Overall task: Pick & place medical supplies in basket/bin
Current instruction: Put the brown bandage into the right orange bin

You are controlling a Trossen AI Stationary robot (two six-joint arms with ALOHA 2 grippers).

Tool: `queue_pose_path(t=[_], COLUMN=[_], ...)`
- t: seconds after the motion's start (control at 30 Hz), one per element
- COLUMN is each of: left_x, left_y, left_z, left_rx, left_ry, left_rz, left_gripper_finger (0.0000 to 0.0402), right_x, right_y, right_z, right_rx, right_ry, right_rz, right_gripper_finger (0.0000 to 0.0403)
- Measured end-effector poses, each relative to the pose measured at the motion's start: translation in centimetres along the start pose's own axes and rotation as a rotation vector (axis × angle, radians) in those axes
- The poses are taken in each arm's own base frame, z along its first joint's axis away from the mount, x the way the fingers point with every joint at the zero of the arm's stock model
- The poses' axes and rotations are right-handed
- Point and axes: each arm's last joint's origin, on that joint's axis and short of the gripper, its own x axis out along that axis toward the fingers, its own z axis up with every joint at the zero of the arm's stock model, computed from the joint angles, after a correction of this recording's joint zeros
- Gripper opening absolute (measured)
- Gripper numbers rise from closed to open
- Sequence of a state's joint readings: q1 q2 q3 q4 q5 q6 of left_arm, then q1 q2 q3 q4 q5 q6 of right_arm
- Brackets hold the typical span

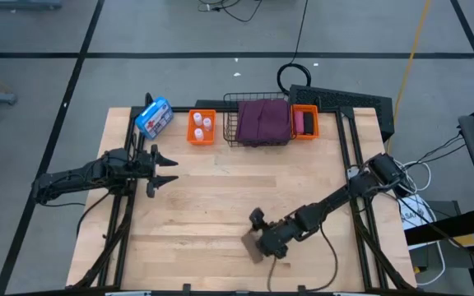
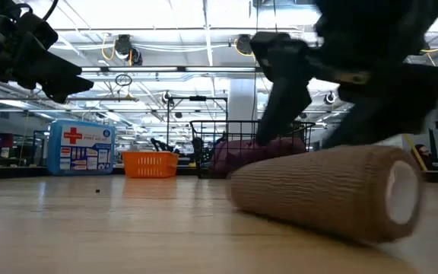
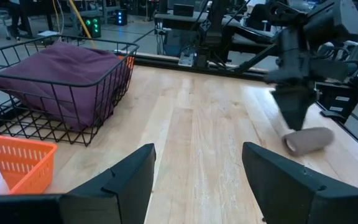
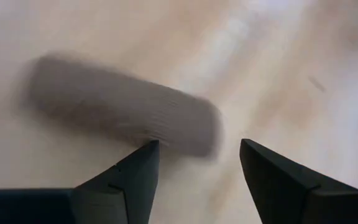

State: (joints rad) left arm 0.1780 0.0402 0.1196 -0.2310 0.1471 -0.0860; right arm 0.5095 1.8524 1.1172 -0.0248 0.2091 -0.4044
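On wooden table [image 1: 220, 205], brown roll [image 2: 333, 194], bright ceiling lights [image 2: 166, 15] beyond

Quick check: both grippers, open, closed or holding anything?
Left gripper: open, holding nothing.
Right gripper: open over the brown roll, not gripping it.

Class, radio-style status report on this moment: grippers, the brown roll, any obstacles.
Right gripper open above brown roll, not gripping. Left gripper open, waiting at table's left. Roll lies on its side on the table. Nothing in the way.

Grey floor [image 1: 171, 33] under bright ceiling lights [image 2: 166, 15].
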Motion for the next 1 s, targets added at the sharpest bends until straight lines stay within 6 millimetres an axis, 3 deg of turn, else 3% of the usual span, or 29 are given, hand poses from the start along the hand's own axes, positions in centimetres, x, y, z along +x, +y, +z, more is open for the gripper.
queue_pose_path(t=[0.13,0.23,0.37,0.67,1.0], left_x=[0.0,0.0,0.0,0.0,0.0], left_y=[0.0,0.0,0.0,0.0,0.0], left_z=[0.0,0.0,0.0,0.0,0.0], left_rx=[0.0,0.0,0.0,0.0,0.0], left_ry=[0.0,0.0,0.0,-0.001,0.0], left_rz=[0.0,0.0,0.0,0.0,0.0], left_gripper_finger=[0.0251,0.0251,0.0251,0.0251,0.0251], right_x=[-1.7,-3.4,-4.6,-2.9,0.6], right_y=[-0.9,-1.4,-2.0,1.3,2.4], right_z=[0.6,1.5,1.9,1.7,0.0], right_rx=[0.194,0.36,0.715,1.028,1.125], right_ry=[0.003,-0.069,-0.14,-0.039,0.064], right_rz=[-0.159,-0.151,-0.054,0.084,0.052], right_gripper_finger=[0.021,0.021,0.0212,0.0237,0.0238])
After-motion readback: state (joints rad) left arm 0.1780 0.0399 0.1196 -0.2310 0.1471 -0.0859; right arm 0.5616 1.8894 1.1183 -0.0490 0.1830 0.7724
